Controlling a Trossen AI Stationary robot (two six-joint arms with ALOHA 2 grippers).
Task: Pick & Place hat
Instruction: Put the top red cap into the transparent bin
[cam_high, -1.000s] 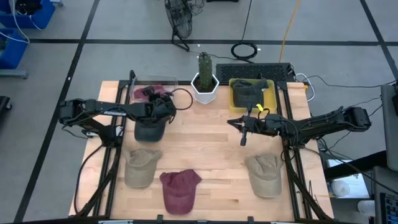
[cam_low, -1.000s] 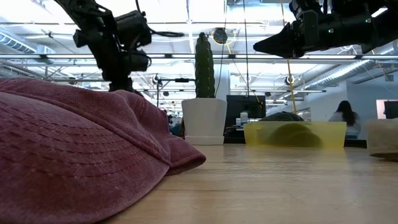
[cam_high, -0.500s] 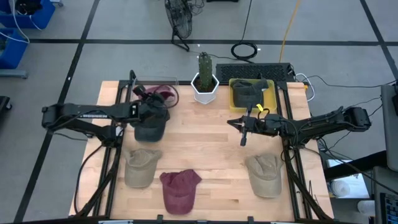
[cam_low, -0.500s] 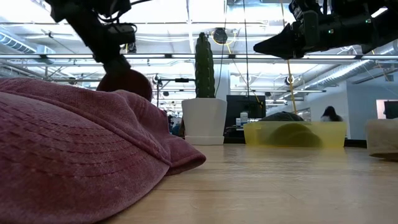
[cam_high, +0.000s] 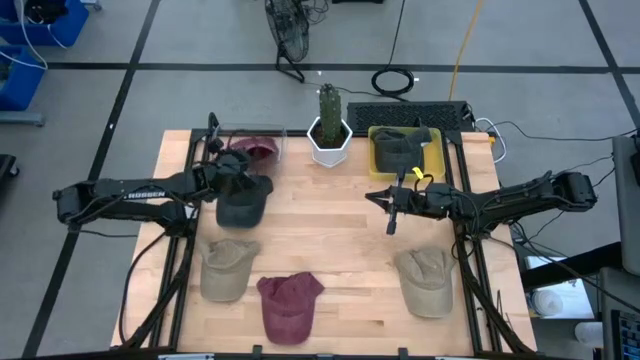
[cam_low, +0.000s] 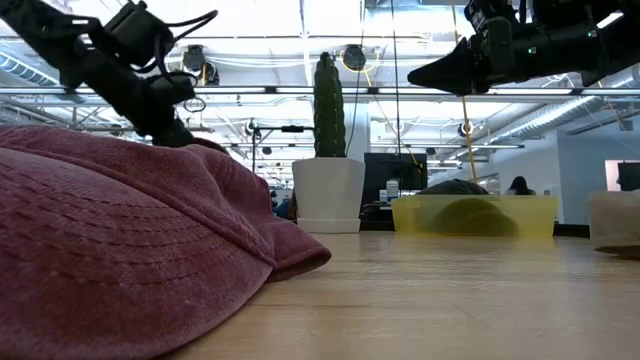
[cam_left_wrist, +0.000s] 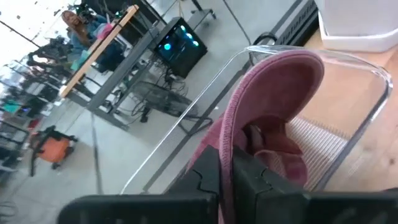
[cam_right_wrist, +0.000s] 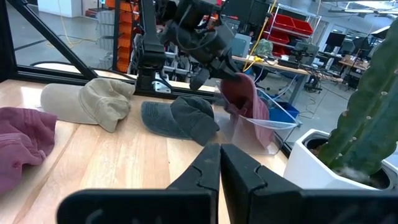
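Note:
A maroon hat (cam_high: 259, 150) sits in the clear bin (cam_high: 279, 141) at the table's far left, with my left gripper (cam_high: 236, 166) shut on it from the left. In the left wrist view the hat (cam_left_wrist: 280, 93) stands on edge inside the bin (cam_left_wrist: 380, 102), its hollow side showing. A dark grey hat (cam_high: 242, 206) lies on the table just in front of the bin. My right gripper (cam_high: 391, 207) hangs shut and empty over the table's middle right. My left gripper pinches the maroon hat's rim (cam_left_wrist: 231, 132) between its two fingers, which lie across the edge. The fingers come slanting down from the table's left side. The hat hangs from them into the clear bin (cam_right_wrist: 268, 132); whether it rests on the bin's floor I cannot tell.
Two tan hats (cam_high: 225, 268) (cam_high: 425, 281) and a second maroon hat (cam_high: 288, 305) lie along the near edge. A cactus in a white pot (cam_high: 330, 134) and a yellow bin (cam_high: 436, 161) holding a dark hat stand at the back. Bare wood shows in the middle.
My left gripper has drawn back toward the table's left edge and rolled, staying shut on the maroon hat. The hat has swung round with it and now stands in the clear bin on the fingers' right.

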